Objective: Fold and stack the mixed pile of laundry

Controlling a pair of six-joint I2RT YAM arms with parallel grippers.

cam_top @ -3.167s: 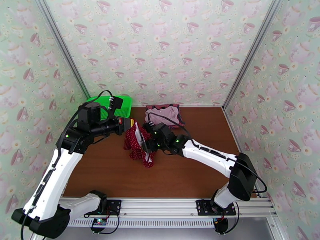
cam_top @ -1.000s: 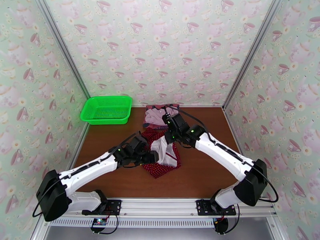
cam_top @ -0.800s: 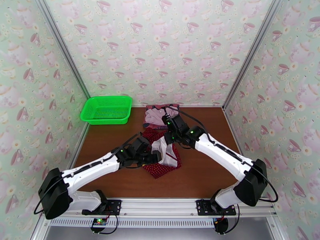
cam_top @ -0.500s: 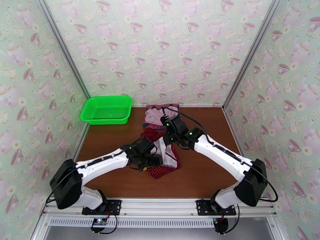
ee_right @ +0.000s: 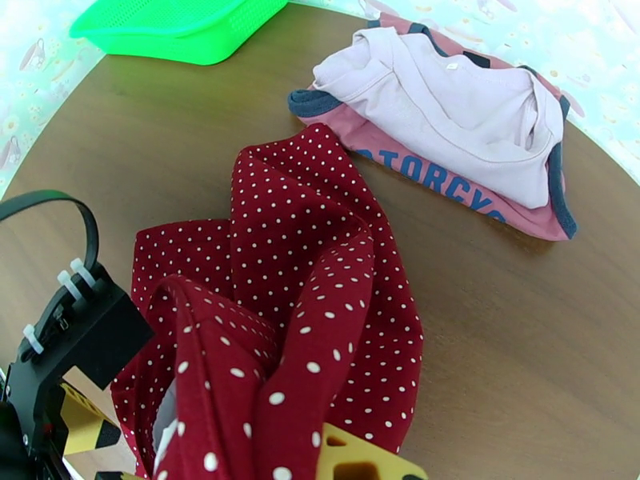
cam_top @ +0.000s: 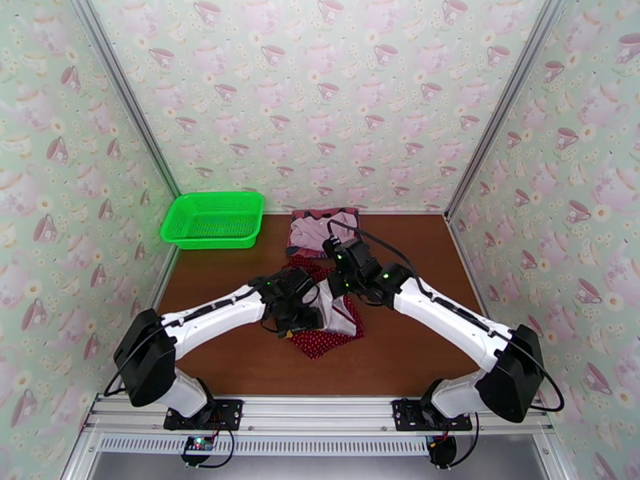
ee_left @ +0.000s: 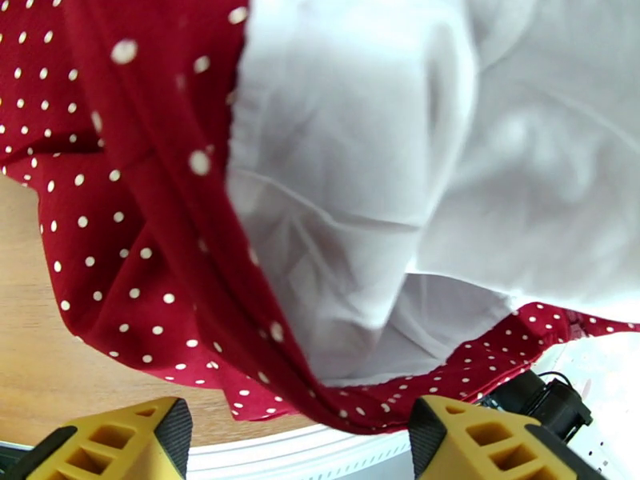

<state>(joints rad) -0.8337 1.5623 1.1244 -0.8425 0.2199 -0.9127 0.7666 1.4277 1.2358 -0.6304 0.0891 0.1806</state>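
Top external view had the brown worktop [cam_top: 240, 354] with the dusty-red tank top [ee_right: 448, 186] lying flat at 12 o'clock near the back edge, the pale pink piece [ee_right: 448, 106] folded on it. By my reading, the step in hand was the white-dotted dark-red cloth [cam_top: 324, 342] at the centre, half lifted with its white lining turned up. The next move likely called for catching a second edge and drawing both apart to spread it flat before folding. Right tool [cam_top: 332, 283] was clenched on a bunched upper fold of the cloth. Left tool [ee_left: 298, 438], at the cloth's 9 o'clock side, stood released, jaws wide, the hem just ahead between them, not pinched.
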